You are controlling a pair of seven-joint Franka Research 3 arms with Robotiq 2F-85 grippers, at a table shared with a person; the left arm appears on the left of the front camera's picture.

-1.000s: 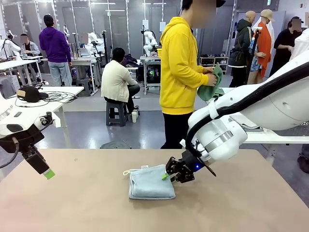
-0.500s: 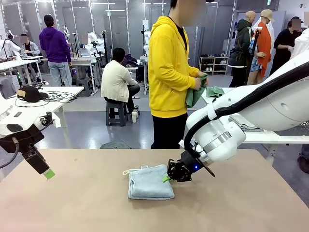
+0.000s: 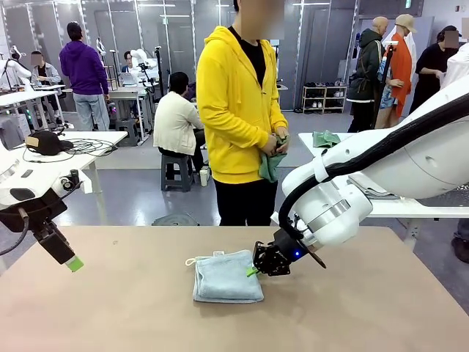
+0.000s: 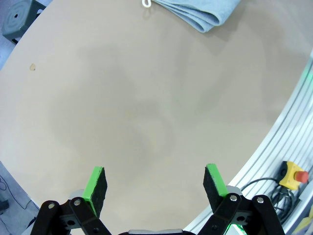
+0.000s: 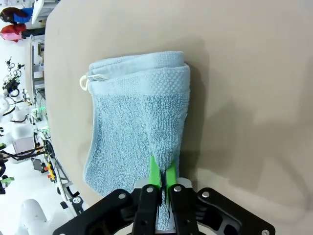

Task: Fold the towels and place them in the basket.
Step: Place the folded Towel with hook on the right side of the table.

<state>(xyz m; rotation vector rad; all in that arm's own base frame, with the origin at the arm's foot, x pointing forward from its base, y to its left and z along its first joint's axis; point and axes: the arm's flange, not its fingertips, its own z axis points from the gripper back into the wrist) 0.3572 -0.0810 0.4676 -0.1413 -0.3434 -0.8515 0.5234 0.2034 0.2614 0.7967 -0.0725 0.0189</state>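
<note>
A pale grey-blue towel (image 3: 227, 277) lies folded at the middle of the tan table (image 3: 366, 315). Its white loop points left. My right gripper (image 3: 253, 270) is at the towel's right edge, shut on a pinched ridge of that edge. The right wrist view shows the towel (image 5: 137, 112) rising into the closed green pads of the right gripper (image 5: 162, 175). My left gripper (image 3: 71, 262) hangs over the table's left edge, far from the towel. It stands open (image 4: 155, 183) with nothing between its fingers, and the towel (image 4: 200, 12) lies at the top of that view. A person across the table holds a sea-green towel (image 3: 270, 166). The basket is out of view.
The person in a yellow hoodie (image 3: 234, 110) stands at the far edge of the table. Behind on the right, a white table (image 3: 410, 209) carries another green cloth (image 3: 325, 138). An emergency-stop button (image 4: 293, 175) sits off the near table edge.
The person has walked left to the middle of the far side, carrying the sea-green towel. My right gripper has stayed at the folded towel. The left arm has not moved.
</note>
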